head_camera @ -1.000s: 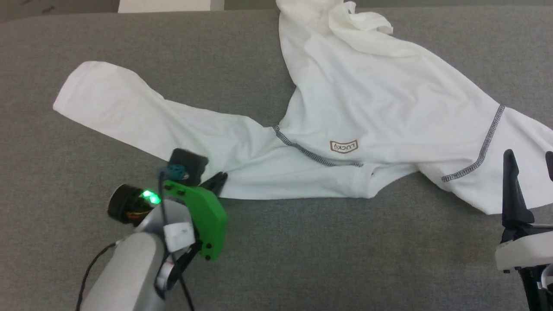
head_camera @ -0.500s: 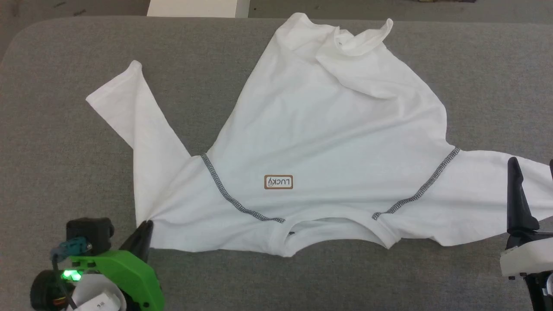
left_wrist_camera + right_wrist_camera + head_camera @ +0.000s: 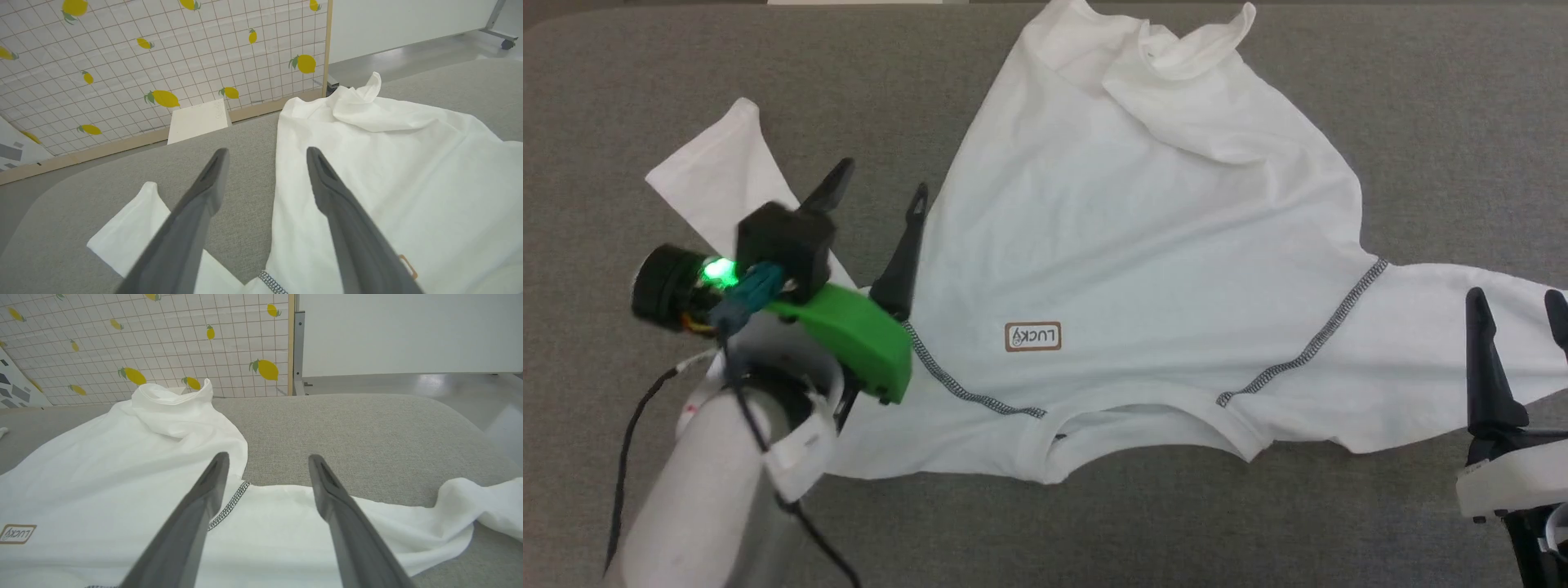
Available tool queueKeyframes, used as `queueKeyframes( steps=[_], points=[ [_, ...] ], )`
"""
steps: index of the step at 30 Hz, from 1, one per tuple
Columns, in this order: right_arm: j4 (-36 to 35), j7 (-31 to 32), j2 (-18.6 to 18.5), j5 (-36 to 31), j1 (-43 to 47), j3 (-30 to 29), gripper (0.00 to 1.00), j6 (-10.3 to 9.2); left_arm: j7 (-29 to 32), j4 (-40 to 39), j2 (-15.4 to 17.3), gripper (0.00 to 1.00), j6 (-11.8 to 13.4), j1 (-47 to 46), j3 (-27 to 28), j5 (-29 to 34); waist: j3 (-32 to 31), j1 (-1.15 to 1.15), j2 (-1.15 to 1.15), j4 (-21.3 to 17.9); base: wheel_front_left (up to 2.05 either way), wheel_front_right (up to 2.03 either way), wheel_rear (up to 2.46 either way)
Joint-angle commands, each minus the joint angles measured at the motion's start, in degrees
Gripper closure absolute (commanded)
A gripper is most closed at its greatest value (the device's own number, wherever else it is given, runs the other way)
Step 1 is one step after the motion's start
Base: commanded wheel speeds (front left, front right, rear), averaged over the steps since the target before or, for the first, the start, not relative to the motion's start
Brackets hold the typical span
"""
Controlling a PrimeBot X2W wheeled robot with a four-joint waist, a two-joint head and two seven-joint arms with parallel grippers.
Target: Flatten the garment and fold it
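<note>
Grey fabric-covered surface [image 3: 621, 90], rounded at its far left corner, as I see it from the head camera. Beyond its far edge: lemon-print grid panel [image 3: 122, 61], pale board [image 3: 199, 120] at its foot, shiny floor [image 3: 408, 381].

Item 1, garment [image 3: 1143, 245]: white T-shirt, front up, spread across the middle and right of the surface. Collar [image 3: 1143, 412] lies toward me; hem [image 3: 1176, 57] is rumpled and folded over at the far side. "LUCKY" chest patch [image 3: 1032, 336] reads upside down to me. Left sleeve [image 3: 707, 175] angles away to the far left. Right sleeve [image 3: 1421, 359] runs out past the head view's right border, its end crumpled in the right wrist view.

Item 2, open room: bare grey left of the left sleeve, a wedge between that sleeve and the body, a strip between collar and me, and a broad patch at far right beside the hem.

Item 3, left pincer [image 3: 883, 176]: fingers spread wide, nothing between them. It hangs over the wedge, one finger above the left sleeve, the other along the body's side edge. Whether it touches cloth I cannot tell.

Item 4, right pincer [image 3: 1515, 294]: fingers spread wide, empty, over the right sleeve just outside the zigzag shoulder seam [image 3: 1327, 331].
</note>
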Motion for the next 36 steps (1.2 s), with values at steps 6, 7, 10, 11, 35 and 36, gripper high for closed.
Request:
queueKeyframes(
  steps=[6, 7, 10, 11, 35, 36],
  points=[
    [0.2, -0.1, 0.0, 0.8, -1.2, 0.3, 0.00, -0.09, 3.7, 16.0, -2.1, 0.00, -3.0, -9.0, -5.7, 3.2, 3.8, 0.00, 0.00, -3.2, 0.00, 0.00, 0.00],
    [0.2, -0.1, 0.0, 0.7, -1.4, 0.3, 0.00, -0.09, 4.3, 18.7, -2.5, 0.00, -3.4, -9.9, -6.2, 3.0, 4.1, 0.00, 0.00, -3.5, 0.00, 0.00, 0.00],
    [-0.1, 0.0, 0.0, 0.6, -1.6, 0.2, 0.00, -0.09, 5.8, 25.5, -3.1, 0.00, -3.6, -11.7, -6.4, 2.4, 5.0, 0.00, 0.00, -4.2, 0.00, 0.00, 0.00],
    [-0.3, 0.1, 0.0, 0.5, -1.7, 0.2, 0.00, -0.09, 6.4, 27.6, -3.2, 0.00, -3.7, -12.3, -6.6, 2.5, 5.2, 0.00, 0.00, -4.4, 0.00, 0.00, 0.00],
    [-0.7, 0.7, 0.0, 0.3, -3.8, 2.0, 0.00, -0.09, -18.5, 43.7, -7.9, 0.00, 0.4, -24.8, -1.6, 0.1, 7.3, 0.00, 0.00, -4.6, 0.00, 0.00, 0.00],
    [-0.6, 0.6, 0.0, 0.3, -3.8, 2.0, 0.00, -0.09, -19.8, 43.4, -8.4, 0.00, 0.2, -24.8, -1.0, -0.9, 7.2, 0.00, 0.00, -4.5, 0.00, 0.00, 0.00]
  ],
)
